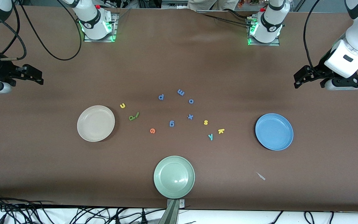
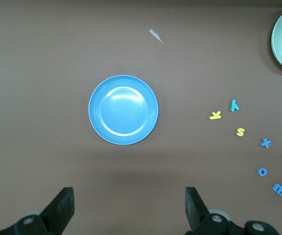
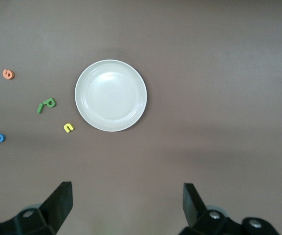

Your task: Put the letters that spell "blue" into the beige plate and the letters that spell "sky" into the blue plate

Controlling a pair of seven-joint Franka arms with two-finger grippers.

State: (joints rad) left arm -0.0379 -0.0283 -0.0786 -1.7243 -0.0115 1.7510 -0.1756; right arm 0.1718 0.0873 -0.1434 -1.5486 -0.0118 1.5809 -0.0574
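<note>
The empty beige plate (image 1: 95, 123) (image 3: 111, 95) lies toward the right arm's end of the table. Beside it lie the yellow u (image 1: 122, 105) (image 3: 69, 128), the olive b (image 1: 131, 118) (image 3: 50, 102) touching the green l (image 1: 137, 115), and the orange e (image 1: 152, 131) (image 3: 8, 74). The empty blue plate (image 1: 274, 131) (image 2: 123, 109) lies toward the left arm's end, with the yellow s (image 1: 206, 122) (image 2: 240, 131), yellow k (image 1: 221, 131) (image 2: 215, 115) and teal y (image 1: 210, 136) (image 2: 234, 105) beside it. My right gripper (image 1: 34, 74) (image 3: 127, 203) and my left gripper (image 1: 301, 77) (image 2: 129, 205) hang open and empty, each over bare table by its own plate.
A pale green plate (image 1: 174, 176) sits near the table edge closest to the front camera. Blue letters p (image 1: 161, 97), m (image 1: 181, 92), o (image 1: 191, 101), x (image 1: 190, 116) and g (image 1: 172, 123) lie mid-table. A small pale scrap (image 1: 261, 176) lies nearer the camera than the blue plate.
</note>
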